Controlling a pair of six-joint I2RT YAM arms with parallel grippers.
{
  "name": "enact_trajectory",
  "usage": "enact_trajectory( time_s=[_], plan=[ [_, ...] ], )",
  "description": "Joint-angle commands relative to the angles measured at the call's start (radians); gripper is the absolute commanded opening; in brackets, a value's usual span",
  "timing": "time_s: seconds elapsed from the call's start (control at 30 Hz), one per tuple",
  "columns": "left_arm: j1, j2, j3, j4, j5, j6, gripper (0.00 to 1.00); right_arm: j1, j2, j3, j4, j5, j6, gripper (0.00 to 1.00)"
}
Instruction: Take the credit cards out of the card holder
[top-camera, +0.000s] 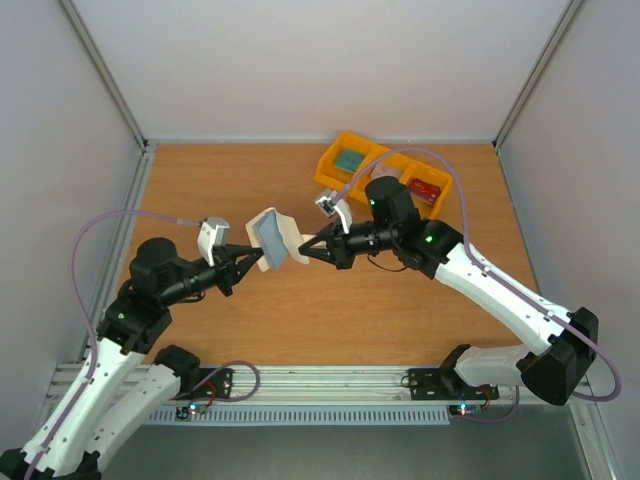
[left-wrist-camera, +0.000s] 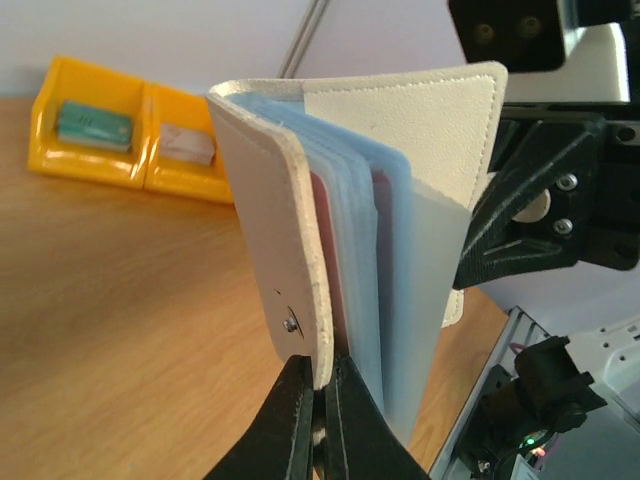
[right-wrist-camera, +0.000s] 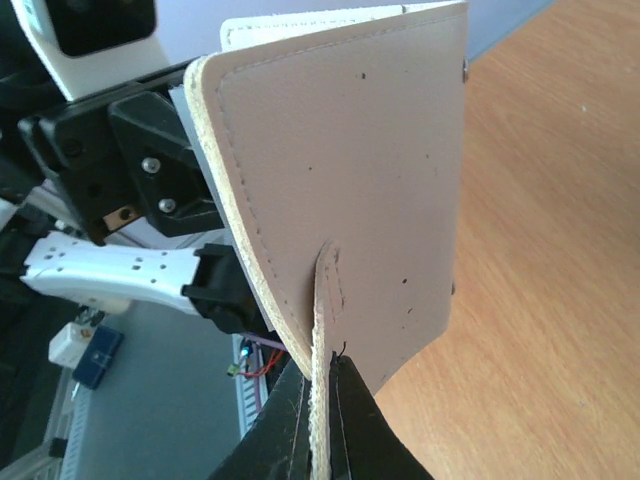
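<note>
Closest to the overhead camera, both arms reach inward from their bases. The left arm leans up and right, and the right arm sweeps up and left in a long bend. They meet above the middle of the table. I see bare wood all round and below their tips, with the side walls well apart. The yellow tray sits at the far edge, just behind the right wrist.

Between the arms, lifted off the wood, hangs the card holder, half open like a book. The left gripper is pinched tight on the lower edge of one cream cover, just beside a snap stud. The right gripper is clamped on the snap tab of the other cover.

A reddish card shows among the pale blue sleeves. I cannot make out whether there are any other cards in the yellow tray.
</note>
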Motion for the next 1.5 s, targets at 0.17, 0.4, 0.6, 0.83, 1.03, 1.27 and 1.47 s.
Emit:
enact_trajectory(
  time_s=[0.17, 0.4, 0.6, 0.83, 1.03, 1.27, 1.47],
  plan=[
    [-0.013, 0.054, 0.088, -0.151, -0.141, 0.019, 0.0, 0.011, 0.041, -0.134, 0.162, 0.066, 0.094, 0.42],
    [-0.028, 0.036, 0.089, -0.174, -0.166, 0.143, 0.0, 0.008, 0.119, -0.163, 0.302, -0.058, 0.117, 0.99],
    [-0.055, 0.057, 0.07, -0.185, -0.155, 0.303, 0.0, 0.011, 0.202, -0.118, 0.473, -0.07, 0.172, 0.99],
    [-0.057, 0.069, 0.07, -0.179, -0.22, 0.275, 0.0, 0.061, 0.184, -0.118, 0.38, 0.028, 0.111, 0.98],
    [-0.056, 0.057, 0.065, -0.169, -0.123, 0.202, 0.0, 0.059, 0.15, -0.12, 0.339, -0.015, 0.079, 0.84],
    [-0.039, 0.044, 0.076, -0.127, 0.001, 0.124, 0.0, 0.029, 0.065, -0.126, 0.249, -0.012, 0.037, 0.21],
    [-0.023, 0.035, 0.09, -0.156, -0.026, 0.134, 0.0, 0.019, 0.015, -0.096, 0.121, -0.005, -0.03, 0.01]
  ],
)
